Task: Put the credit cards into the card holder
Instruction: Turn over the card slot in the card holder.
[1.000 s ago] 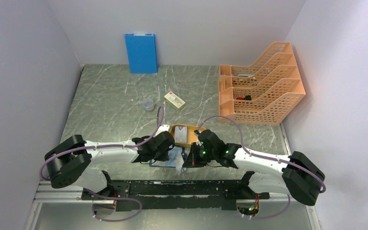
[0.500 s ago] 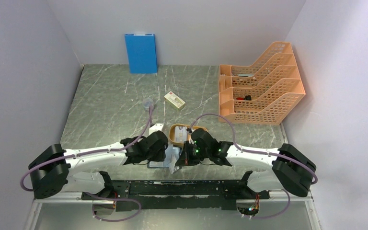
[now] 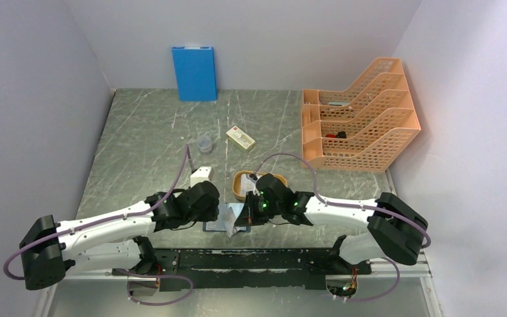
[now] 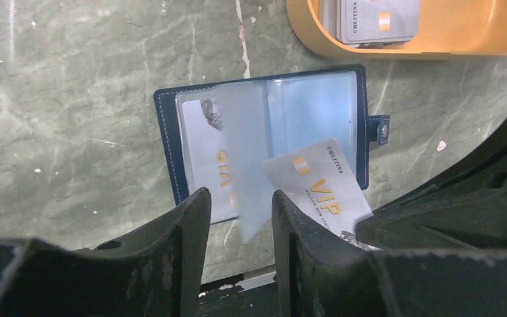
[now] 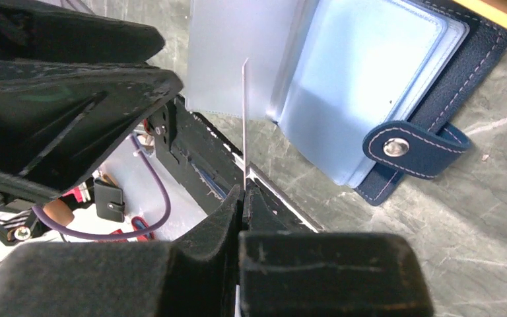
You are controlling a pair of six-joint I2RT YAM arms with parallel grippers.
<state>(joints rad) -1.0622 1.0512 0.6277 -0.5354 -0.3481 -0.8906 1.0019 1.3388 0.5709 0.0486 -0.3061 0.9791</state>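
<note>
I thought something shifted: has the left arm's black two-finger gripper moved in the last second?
Yes. The left gripper has drawn back leftward, away from the orange oval plastic tray that it was right beside earlier.

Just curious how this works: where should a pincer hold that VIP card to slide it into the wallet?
Probably its near edge, from the robot's side, as the right pincer does. The VIP card is thin, so pinching its flat faces there leaves the far edge free for the card holder.
</note>
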